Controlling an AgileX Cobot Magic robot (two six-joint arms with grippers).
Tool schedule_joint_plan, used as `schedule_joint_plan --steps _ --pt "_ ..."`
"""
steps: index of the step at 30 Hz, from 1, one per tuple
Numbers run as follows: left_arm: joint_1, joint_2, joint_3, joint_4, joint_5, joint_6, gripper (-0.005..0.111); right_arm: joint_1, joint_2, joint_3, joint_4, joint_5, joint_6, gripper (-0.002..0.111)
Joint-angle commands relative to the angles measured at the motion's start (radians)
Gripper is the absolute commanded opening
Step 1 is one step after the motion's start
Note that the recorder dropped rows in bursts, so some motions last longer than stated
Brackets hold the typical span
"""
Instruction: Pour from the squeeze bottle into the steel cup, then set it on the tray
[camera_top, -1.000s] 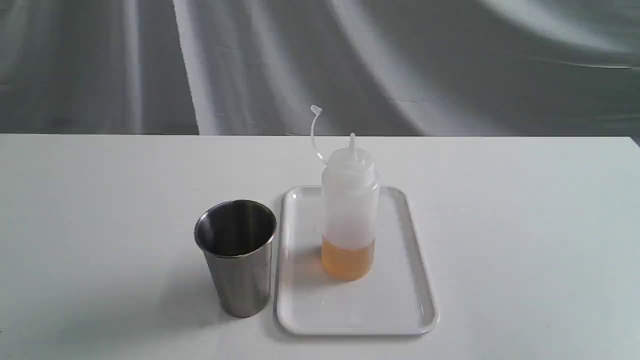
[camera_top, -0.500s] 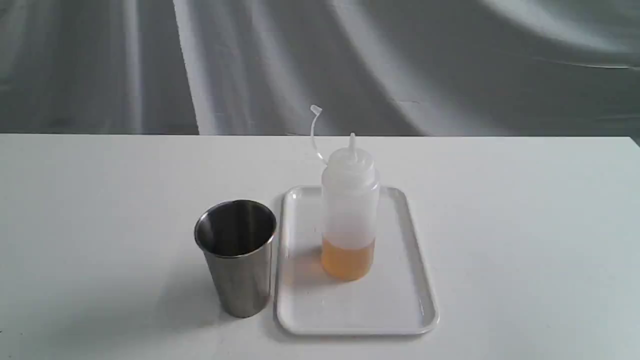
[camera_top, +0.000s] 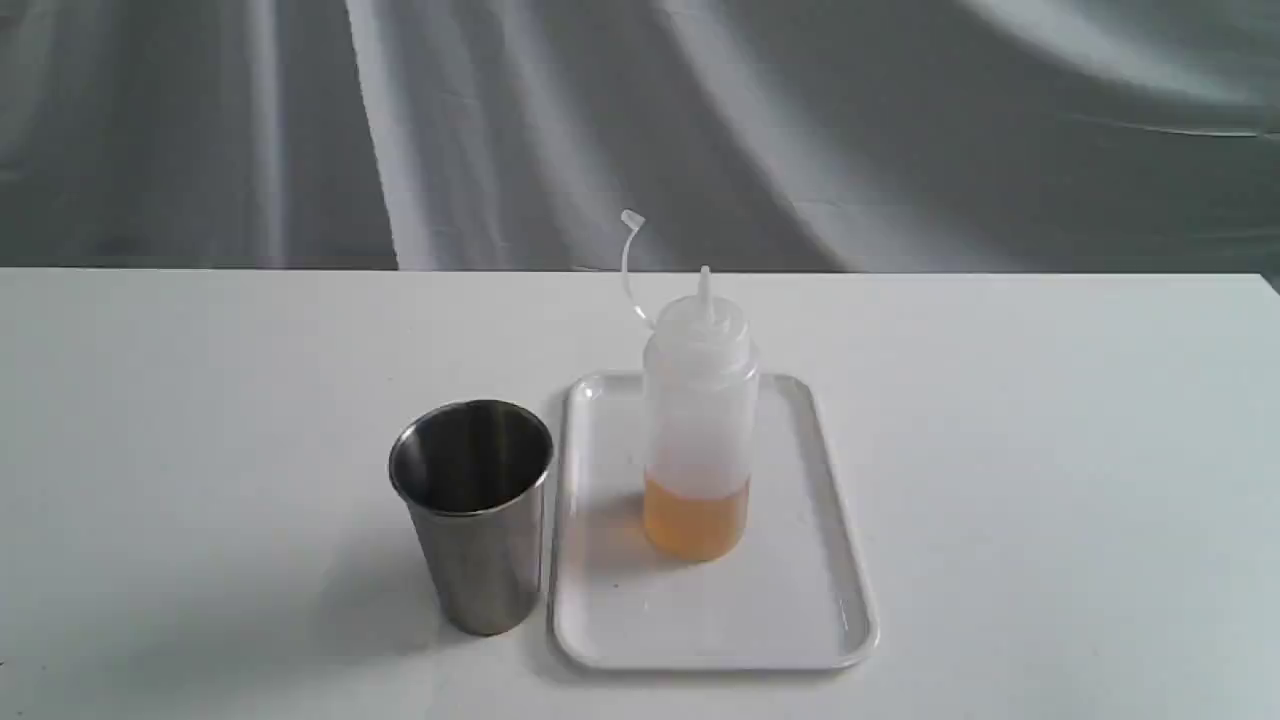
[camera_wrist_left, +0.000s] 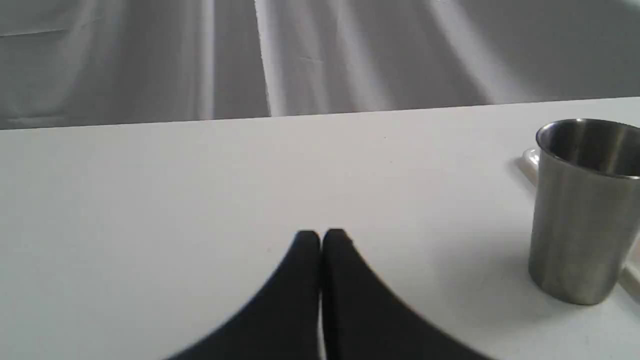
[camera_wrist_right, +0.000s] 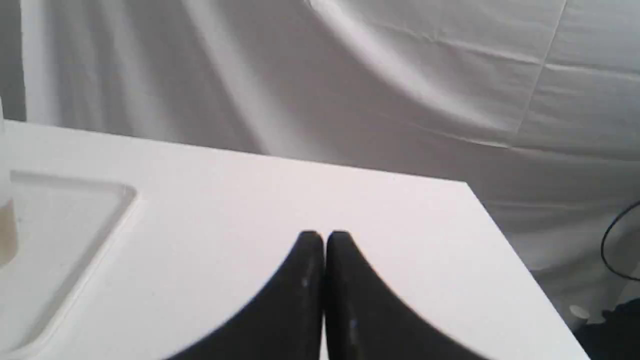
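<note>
The squeeze bottle (camera_top: 698, 420) stands upright on the white tray (camera_top: 800, 610), amber liquid filling its lower part and its cap strap curling up behind. Just left of the tray stands the steel cup (camera_top: 472, 510), upright on the table. Neither gripper shows in the exterior view. In the left wrist view my left gripper (camera_wrist_left: 321, 236) is shut with nothing in it, over bare table, with the steel cup (camera_wrist_left: 582, 210) well off to one side. My right gripper (camera_wrist_right: 324, 237) is likewise shut and empty, apart from the tray (camera_wrist_right: 100, 200) and a sliver of the bottle (camera_wrist_right: 6, 230).
The white table (camera_top: 1050, 450) extends to both sides of the cup and tray. A grey draped cloth (camera_top: 700, 120) hangs behind the far edge. The table corner (camera_wrist_right: 467, 186) and a dark cable (camera_wrist_right: 612, 245) beyond it show in the right wrist view.
</note>
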Motion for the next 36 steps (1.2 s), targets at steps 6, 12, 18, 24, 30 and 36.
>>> schedule_joint_plan --steps 6,12,18,24,30,36 --pt "0.002 -0.003 0.004 -0.001 -0.008 -0.004 0.000 -0.005 -0.004 0.004 -0.008 0.166 0.002 0.000" --pt "0.002 -0.003 0.004 -0.001 -0.008 -0.006 0.000 -0.005 -0.004 0.004 -0.008 0.166 0.002 0.000" --pt "0.002 -0.003 0.004 -0.001 -0.008 -0.006 0.000 -0.005 -0.004 0.004 -0.008 0.166 0.004 0.000" --pt "0.002 -0.003 0.004 -0.001 -0.008 -0.003 0.000 -0.005 -0.004 0.004 -0.008 0.166 0.004 0.000" --pt "0.002 -0.003 0.004 -0.001 -0.008 -0.003 0.000 -0.005 -0.004 0.004 -0.008 0.166 0.004 0.000" --pt "0.002 -0.003 0.004 -0.001 -0.008 -0.006 0.000 -0.005 -0.004 0.004 -0.008 0.166 0.002 0.000"
